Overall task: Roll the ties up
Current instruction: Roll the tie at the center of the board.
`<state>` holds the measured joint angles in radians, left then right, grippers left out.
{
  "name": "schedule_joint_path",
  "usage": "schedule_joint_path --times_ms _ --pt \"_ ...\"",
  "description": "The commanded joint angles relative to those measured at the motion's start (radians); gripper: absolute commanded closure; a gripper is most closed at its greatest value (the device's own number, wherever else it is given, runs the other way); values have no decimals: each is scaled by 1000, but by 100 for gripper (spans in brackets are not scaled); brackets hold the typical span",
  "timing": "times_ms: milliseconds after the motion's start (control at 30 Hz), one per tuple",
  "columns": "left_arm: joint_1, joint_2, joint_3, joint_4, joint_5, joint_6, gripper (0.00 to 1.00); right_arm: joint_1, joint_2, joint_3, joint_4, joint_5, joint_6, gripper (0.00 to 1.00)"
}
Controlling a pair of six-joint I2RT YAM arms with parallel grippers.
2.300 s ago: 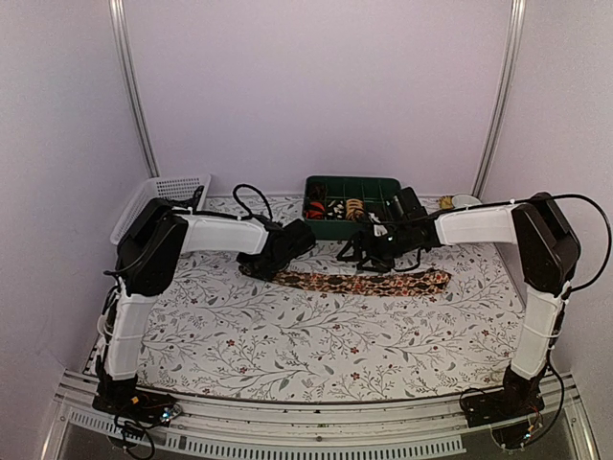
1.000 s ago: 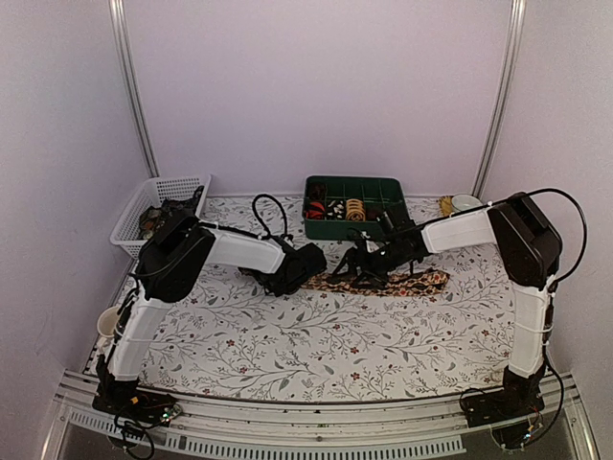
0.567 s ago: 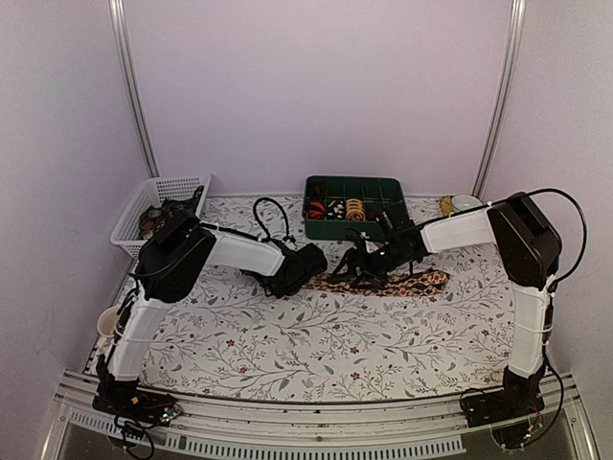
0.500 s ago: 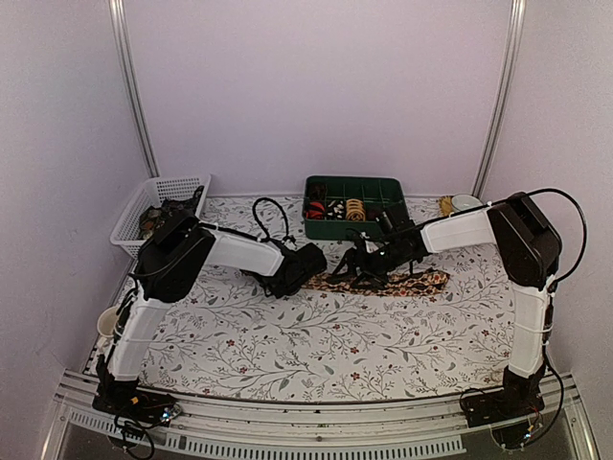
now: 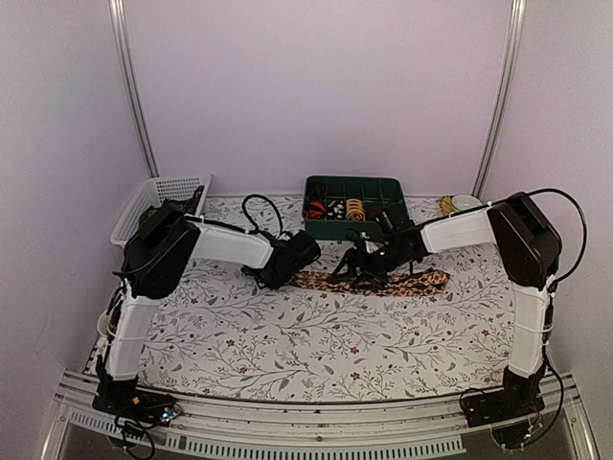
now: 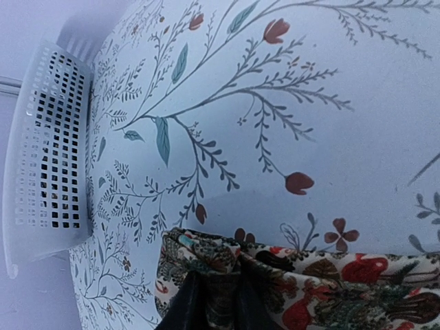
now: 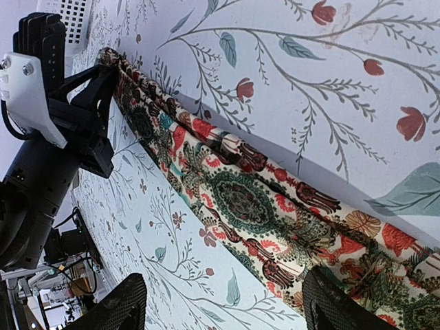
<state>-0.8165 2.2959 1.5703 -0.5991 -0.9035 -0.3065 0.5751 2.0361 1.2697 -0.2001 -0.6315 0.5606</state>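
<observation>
Left wrist view: your left claw (image 6: 215,306), narrow, pinches the end of the dark brown floral fabric necktie (image 6: 330,282) lying on the desk (image 6: 323,124); right wrist view: your right claw (image 7: 227,295) straddles it, wide.

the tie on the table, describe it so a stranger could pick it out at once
On the pale floral table, look just in front of the green tray at the far edge. The tie lies there as a long narrow strip running left to right. Its dark brown fabric with dense red and cream print stands out from the light surface beneath.
</observation>
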Motion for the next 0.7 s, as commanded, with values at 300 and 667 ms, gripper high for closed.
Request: schedule_joint_path --times_ms 300,667 --pt "21 -55 -44 60 142 -9 78 6 60 19 -6 -10 -1 22" --pt "30 -121 -80 99 200 -18 67 6 64 22 -6 -11 1 22"
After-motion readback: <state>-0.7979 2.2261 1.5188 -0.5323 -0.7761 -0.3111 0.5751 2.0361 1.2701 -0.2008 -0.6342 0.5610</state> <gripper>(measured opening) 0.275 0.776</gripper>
